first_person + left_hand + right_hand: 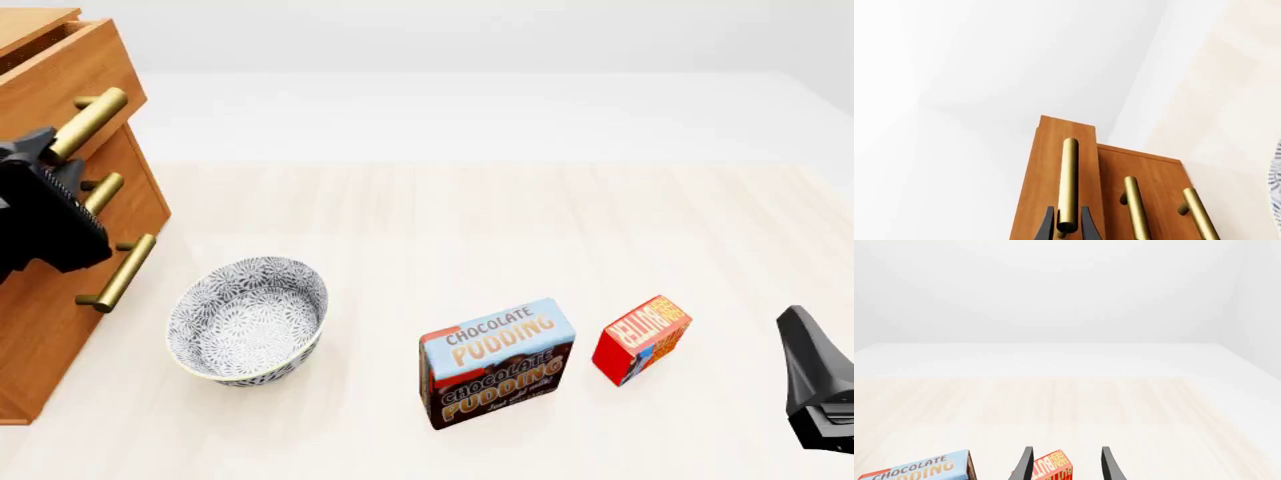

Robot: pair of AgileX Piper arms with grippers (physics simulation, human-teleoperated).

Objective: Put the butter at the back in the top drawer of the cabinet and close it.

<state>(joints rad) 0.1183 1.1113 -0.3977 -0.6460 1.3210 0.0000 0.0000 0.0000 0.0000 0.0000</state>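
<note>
My left gripper (1067,227) sits with its two dark fingers either side of the brass handle (1069,182) of the top drawer (60,70). I judge them clamped on the bar, though the contact itself lies at the edge of the wrist picture. In the front view that drawer stands a little proud of the cabinet (54,330), so I read this as the opening step, partly done.

My right gripper (1066,464) has its fingers apart with nothing between them. It hangs low over the table (534,220), near its right front corner in the front view, and the butter (642,338) lies just ahead and slightly to its left. The butter rests on the table, just right of the pudding box (497,362) and well apart from the cabinet. A patterned bowl (248,318) stands between the pudding box and the cabinet.

Next I would pull the handle straight out along the drawer's run until the inside is open enough. Then the right arm can close on the butter and carry it over the bowl.
</note>
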